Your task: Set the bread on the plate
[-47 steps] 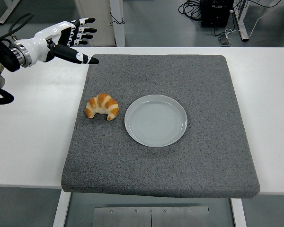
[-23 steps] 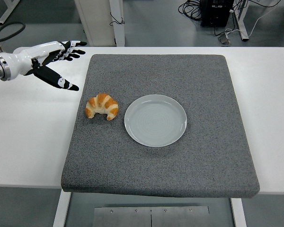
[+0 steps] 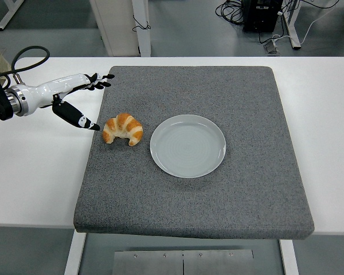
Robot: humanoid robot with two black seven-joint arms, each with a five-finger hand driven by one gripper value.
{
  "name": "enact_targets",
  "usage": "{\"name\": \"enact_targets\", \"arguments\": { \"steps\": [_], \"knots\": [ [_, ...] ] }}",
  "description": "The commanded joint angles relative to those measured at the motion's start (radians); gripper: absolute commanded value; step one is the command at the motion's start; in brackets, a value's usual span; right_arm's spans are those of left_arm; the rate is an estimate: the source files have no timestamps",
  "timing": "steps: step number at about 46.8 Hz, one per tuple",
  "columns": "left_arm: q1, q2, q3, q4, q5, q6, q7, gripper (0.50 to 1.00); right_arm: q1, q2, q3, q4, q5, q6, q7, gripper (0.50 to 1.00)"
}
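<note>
A golden croissant (image 3: 124,129) lies on the left part of the grey mat (image 3: 218,200), just left of a pale round plate (image 3: 188,145) that holds nothing. My left hand (image 3: 86,100) reaches in from the left edge, white with black fingertips, open and holding nothing. Its thumb tip (image 3: 93,126) is low and almost touches the croissant's left end, while the fingers (image 3: 100,81) stretch out above and behind the bread. The right arm is out of view.
The grey mat covers most of the white table (image 3: 34,172). Cables and a black box (image 3: 261,14) lie on the floor beyond the table's far edge.
My left hand has come down and toward the croissant from the mat's far left corner, its thumb now close to the bread. Croissant and plate have not moved.
</note>
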Motion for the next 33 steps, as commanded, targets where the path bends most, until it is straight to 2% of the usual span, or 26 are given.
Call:
{"name": "enact_targets", "arguments": {
  "steps": [1,18,27,33],
  "knots": [
    [0.008,-0.021,0.001,0.005,0.014,0.018,0.0,0.968,0.001,0.0,0.0,0.0,0.0,0.0,0.0,1.0],
    [0.077,-0.107,0.001,0.093,0.153,0.089,-0.001,0.968,0.001,0.0,0.0,0.0,0.0,0.0,0.0,1.0],
    [0.08,-0.138,0.001,0.128,0.156,0.093,-0.004,0.968,0.0,0.0,0.0,0.0,0.0,0.0,0.0,1.0],
    [0.087,-0.153,0.001,0.145,0.153,0.098,-0.032,0.968,0.001,0.0,0.0,0.0,0.0,0.0,0.0,1.0]
  ]
}}
